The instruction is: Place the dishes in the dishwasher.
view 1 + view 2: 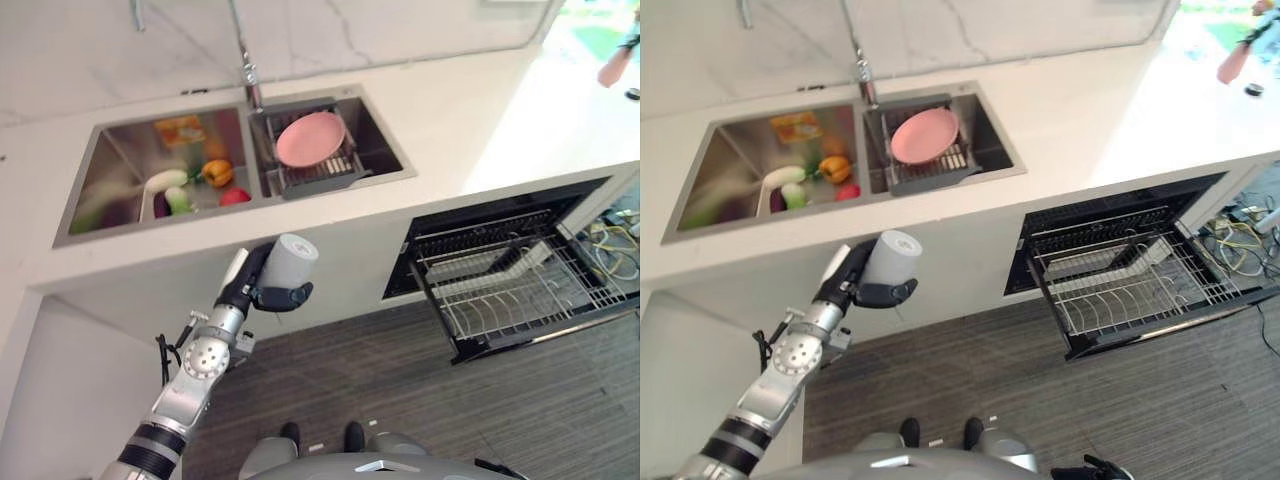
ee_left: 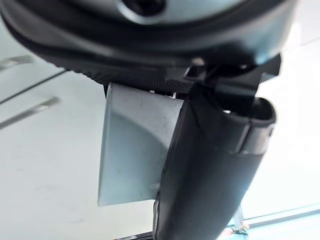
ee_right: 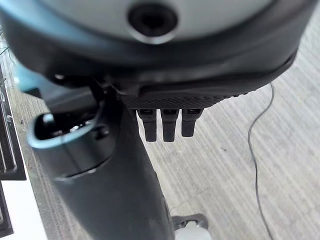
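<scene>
My left hand (image 1: 256, 288) is held in front of the counter's face, below the sink, shut on a pale grey cup (image 1: 291, 261) that stands upside down in its grasp. Up close in the left wrist view, the cup (image 2: 131, 150) sits against the palm with the thumb (image 2: 212, 175) across its side. A pink plate (image 1: 311, 137) leans in a dark drain rack (image 1: 322, 176) in the right basin of the sink. The dishwasher (image 1: 500, 225) under the counter at the right stands open, with its wire rack (image 1: 520, 288) pulled out and bare. My right hand (image 3: 100, 175) hangs over the floor, fingers (image 3: 169, 124) straight, holding nothing.
The left basin (image 1: 120, 150) holds several fruits and vegetables and a white dish. A tap (image 1: 247, 60) rises behind the sink. White counter (image 1: 470, 110) runs to the right above the dishwasher. Grey plank floor (image 1: 380, 380) lies between me and the pulled-out rack.
</scene>
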